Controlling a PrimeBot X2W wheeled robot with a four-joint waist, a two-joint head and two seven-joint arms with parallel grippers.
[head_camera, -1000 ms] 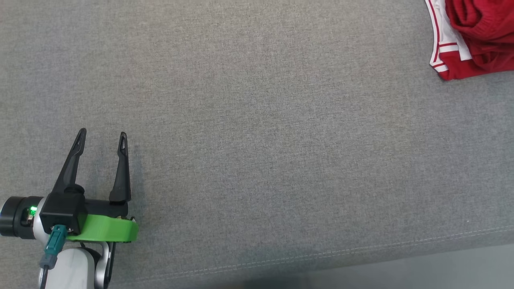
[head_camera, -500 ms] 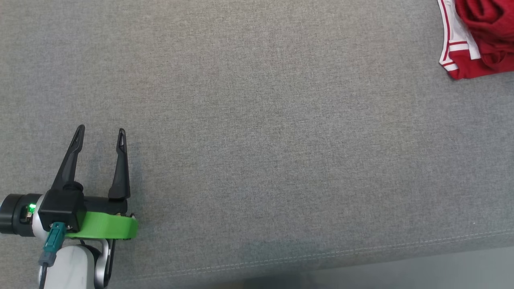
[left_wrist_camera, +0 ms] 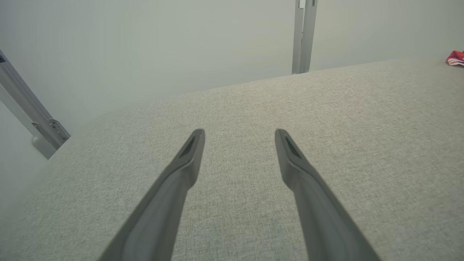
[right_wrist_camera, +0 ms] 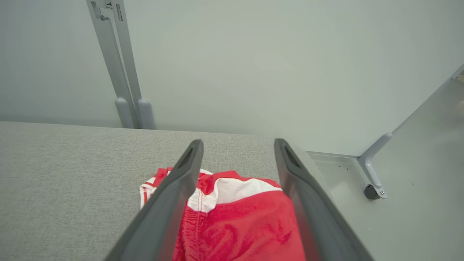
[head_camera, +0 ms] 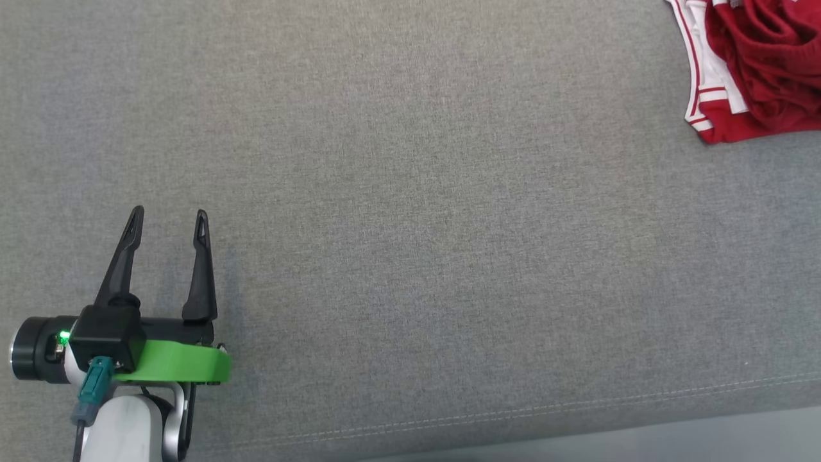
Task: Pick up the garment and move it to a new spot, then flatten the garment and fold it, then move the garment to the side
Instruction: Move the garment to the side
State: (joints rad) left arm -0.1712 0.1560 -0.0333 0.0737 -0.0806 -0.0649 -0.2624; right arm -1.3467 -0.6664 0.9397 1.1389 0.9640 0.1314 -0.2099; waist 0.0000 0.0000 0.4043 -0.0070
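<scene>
The crumpled red knit garment with white striped trim (head_camera: 750,70) lies slacker than a second ago at the far right corner of the grey woven upholstered surface (head_camera: 410,192). The right gripper (right_wrist_camera: 238,142) stands wide and empty just above it, so the garment was probably just let go. It looks soft and bunched, so flattening seems still ahead. The left gripper (head_camera: 169,215), likewise wide and empty, hovers well apart over bare weave

Grey fabric surface (left_wrist_camera: 362,108), left tool (left_wrist_camera: 239,133) fingers apart, red garment (left_wrist_camera: 456,57) far right
</scene>
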